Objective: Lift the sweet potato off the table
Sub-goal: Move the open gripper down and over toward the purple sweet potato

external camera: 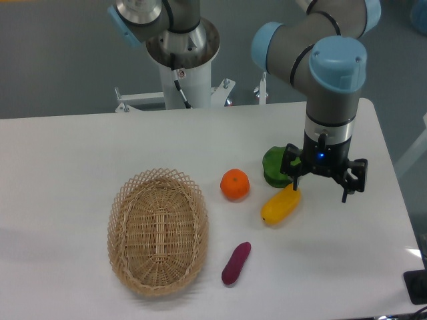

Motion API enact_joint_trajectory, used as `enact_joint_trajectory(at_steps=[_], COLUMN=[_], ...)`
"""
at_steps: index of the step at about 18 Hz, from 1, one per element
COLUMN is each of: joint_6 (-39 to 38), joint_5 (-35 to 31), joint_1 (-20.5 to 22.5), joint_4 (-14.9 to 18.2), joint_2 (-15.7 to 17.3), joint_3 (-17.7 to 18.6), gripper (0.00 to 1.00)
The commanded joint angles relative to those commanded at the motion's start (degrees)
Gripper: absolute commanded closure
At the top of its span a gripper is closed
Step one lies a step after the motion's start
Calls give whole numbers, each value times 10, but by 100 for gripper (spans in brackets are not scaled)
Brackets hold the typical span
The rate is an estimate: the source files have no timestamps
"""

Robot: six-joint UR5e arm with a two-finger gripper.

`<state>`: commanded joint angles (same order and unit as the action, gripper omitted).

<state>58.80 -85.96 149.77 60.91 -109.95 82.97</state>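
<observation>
The purple sweet potato (pixel 236 263) lies on the white table (pixel 67 153) near the front, just right of the basket, its long axis tilted up to the right. My gripper (pixel 321 187) hangs pointing down over the right side of the table, beside the upper end of the yellow vegetable. Its two dark fingers (pixel 347 189) stand wide apart with nothing between them. The gripper is well up and to the right of the sweet potato and does not touch it.
An oval wicker basket (pixel 158 230) stands at the front left. A round orange fruit (pixel 235 184), a yellow oblong vegetable (pixel 281 205) and a green pepper (pixel 272 167) lie between the sweet potato and the gripper. The robot base (pixel 183 60) stands at the back.
</observation>
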Motion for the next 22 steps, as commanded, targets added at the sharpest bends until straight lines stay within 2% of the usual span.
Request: enact_joint_trajectory(at_steps=[5, 11, 16, 20, 22], joint_6=[-24, -53, -55, -48, -39], joint_5=[13, 14, 14, 15, 17], joint_1=[2, -3, -13, -23, -26], joint_4=[-9, -10, -21, -30, -62], joint_2=[4, -10, -16, -38, -61], joint_3=[9, 12, 33, 33, 33], gripper=[0, 0, 0, 0, 0])
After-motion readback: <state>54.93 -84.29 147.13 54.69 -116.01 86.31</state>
